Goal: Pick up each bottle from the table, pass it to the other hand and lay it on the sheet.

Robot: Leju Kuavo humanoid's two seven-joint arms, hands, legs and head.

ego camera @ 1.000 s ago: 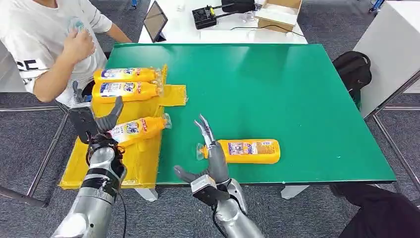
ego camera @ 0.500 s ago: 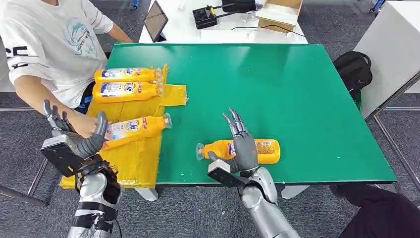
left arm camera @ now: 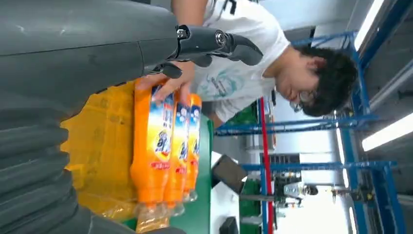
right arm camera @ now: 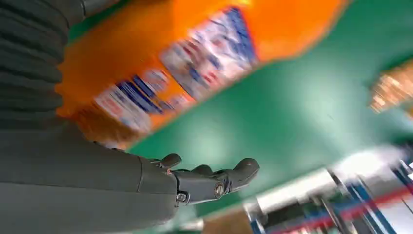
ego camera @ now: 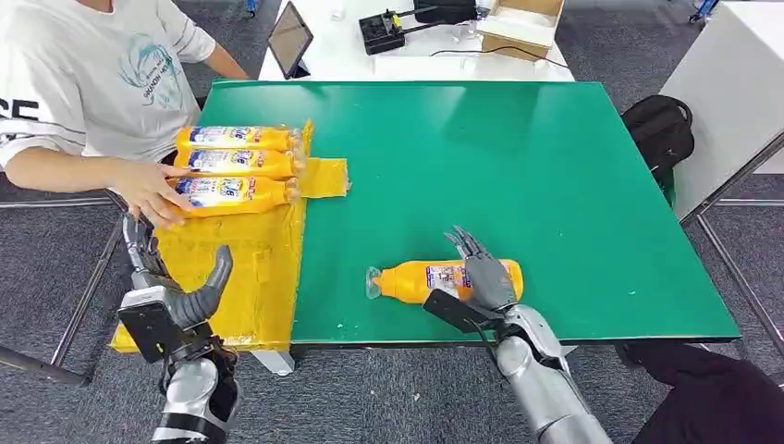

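- Head view shows the right hand [ego camera: 483,280] now lying over the label end of the lone bottle [ego camera: 421,279] on the green table [ego camera: 518,157]; a second ago it stood short of the bottle's cap with fingers up
- Its fingers are spread across the top of the bottle and it cannot be told whether they grip it; the bottle lies on its side near the table's front edge, cap toward the yellow sheet [ego camera: 250,264], where it lay before
- The left hand [ego camera: 171,287] has dropped back toward the front left corner of the sheet, fingers apart and upright, holding nothing; a second ago it was at the third bottle [ego camera: 231,192]
- That third bottle, earlier skewed across the middle of the sheet, now lies straight, touching the other two bottles [ego camera: 236,150] at the sheet's far end, all three side by side with caps toward the table
- A person's hand [ego camera: 153,194] rests on the base end of the third bottle; the person in a white shirt [ego camera: 88,83] has leaned in from the left
- Right wrist view is blurred, with orange bottle close above the hand [right arm camera: 204,180] and green table beyond
- Beyond the green table stands a white table [ego camera: 416,51] with a tablet [ego camera: 289,39], a black device [ego camera: 381,32] and a cardboard box [ego camera: 522,23]; a black bag [ego camera: 658,129] sits on the grey carpet to the right
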